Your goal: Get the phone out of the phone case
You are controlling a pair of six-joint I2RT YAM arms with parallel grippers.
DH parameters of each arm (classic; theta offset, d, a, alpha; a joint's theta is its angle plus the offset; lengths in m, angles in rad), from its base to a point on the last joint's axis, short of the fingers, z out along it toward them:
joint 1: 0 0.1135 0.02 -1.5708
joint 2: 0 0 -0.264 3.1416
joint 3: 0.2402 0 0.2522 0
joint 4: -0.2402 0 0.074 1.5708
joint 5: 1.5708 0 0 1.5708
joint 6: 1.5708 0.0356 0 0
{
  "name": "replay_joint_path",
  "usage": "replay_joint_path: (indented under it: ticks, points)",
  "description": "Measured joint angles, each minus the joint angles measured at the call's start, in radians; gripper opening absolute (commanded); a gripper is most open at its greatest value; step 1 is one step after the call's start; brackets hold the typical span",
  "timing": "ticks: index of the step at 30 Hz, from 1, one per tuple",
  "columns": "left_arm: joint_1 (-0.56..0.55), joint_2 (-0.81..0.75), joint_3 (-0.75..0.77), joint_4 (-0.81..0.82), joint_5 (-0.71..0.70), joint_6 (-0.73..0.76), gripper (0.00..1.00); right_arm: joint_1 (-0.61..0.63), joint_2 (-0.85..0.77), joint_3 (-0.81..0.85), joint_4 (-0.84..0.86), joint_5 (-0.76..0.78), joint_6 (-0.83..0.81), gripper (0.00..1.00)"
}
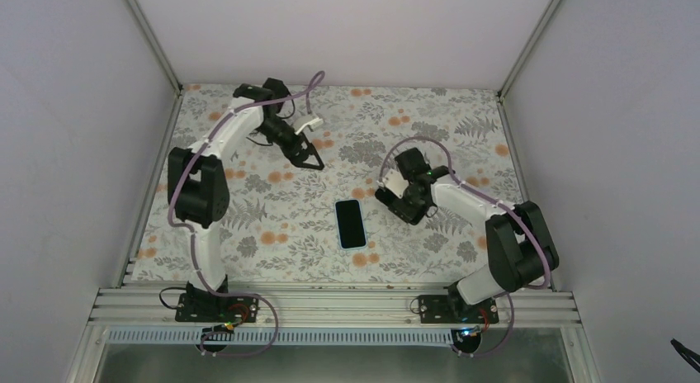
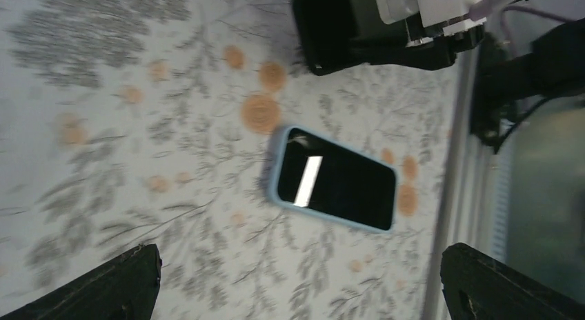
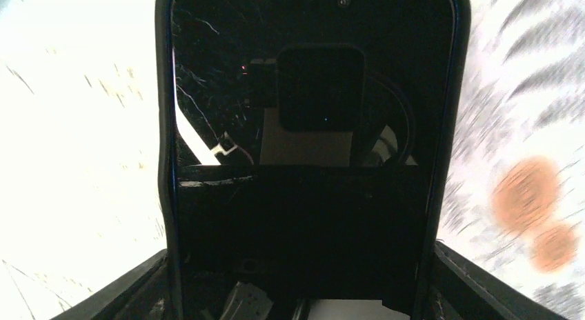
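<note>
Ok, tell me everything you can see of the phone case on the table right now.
The phone case is a pale blue, soft-looking shell with rounded corners. Its rim frames a dark glossy face that fills it and catches a bright strip of light. It lies flat, face up, on the floral tablecloth, about midway across and towards the near edge. Nothing but the cloth touches it.

No legible text, label, brand or number; phone [image 1: 350, 222] screen dark.
</note>
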Motion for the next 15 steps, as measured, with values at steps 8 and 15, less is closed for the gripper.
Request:
replay_joint_path:
  ticks: [8,15]
  points:
    - [-0.022,0.134,0.095,-0.074,0.157,-0.032,1.0,0.136,0.013,0.182,0.004,0.021,-0.004,0.6]
    - [-0.021,0.161,0.12,-0.088,0.219,-0.054,1.0,0.222,0.076,0.314,0.005,0.014,-0.001,0.59]
